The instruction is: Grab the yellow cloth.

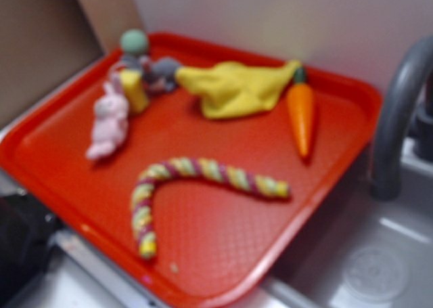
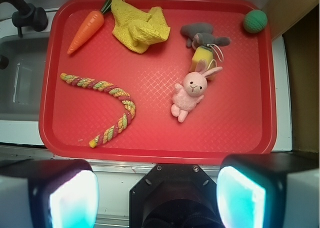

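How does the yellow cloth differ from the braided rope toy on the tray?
The yellow cloth is one plain yellow; the rope toy mixes yellow, pink and green. The cloth lies crumpled in a heap at the tray's sink-side far edge beside the carrot; the rope lies stretched in a curve, nearer the gripper. Both rest on the red tray, untouched.

Pale, plain wall [image 1: 284,24] seen behind scene, evenly lit. Brown panel [image 1: 40,44] set at left in exterior view, meeting wall at corner. Red tray [image 1: 223,254] laid across grey counter surface, beside sunken grey sink basin [image 1: 379,260]. Round drain visible in basin floor. Dark curved faucet [image 1: 399,112] mounted beside sink, rising over its edge. Exterior view blurred; finer detail not made out. Soft glare noted on tray surface.
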`<move>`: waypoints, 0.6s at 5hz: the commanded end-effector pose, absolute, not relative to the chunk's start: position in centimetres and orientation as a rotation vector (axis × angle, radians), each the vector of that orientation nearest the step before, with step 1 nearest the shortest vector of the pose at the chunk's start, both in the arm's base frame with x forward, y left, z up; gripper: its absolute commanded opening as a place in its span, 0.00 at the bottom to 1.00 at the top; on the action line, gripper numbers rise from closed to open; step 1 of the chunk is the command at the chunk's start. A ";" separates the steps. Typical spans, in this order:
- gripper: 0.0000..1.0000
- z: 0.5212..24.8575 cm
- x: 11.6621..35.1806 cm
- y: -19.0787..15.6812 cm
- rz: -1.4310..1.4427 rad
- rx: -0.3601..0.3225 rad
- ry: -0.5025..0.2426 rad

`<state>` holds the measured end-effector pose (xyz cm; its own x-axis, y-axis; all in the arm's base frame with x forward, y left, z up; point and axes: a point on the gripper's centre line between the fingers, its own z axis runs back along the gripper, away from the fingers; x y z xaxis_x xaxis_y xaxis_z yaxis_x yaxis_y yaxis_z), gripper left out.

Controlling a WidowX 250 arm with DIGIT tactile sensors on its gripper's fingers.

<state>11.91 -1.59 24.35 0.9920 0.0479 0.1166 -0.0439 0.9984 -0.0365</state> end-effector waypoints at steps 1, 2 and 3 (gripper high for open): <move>1.00 24.4 11.9 -1.6 0.046 -0.034 -0.118; 1.00 23.1 16.9 -0.3 -0.074 0.064 -0.136; 1.00 21.5 21.7 -0.5 -0.205 0.090 -0.132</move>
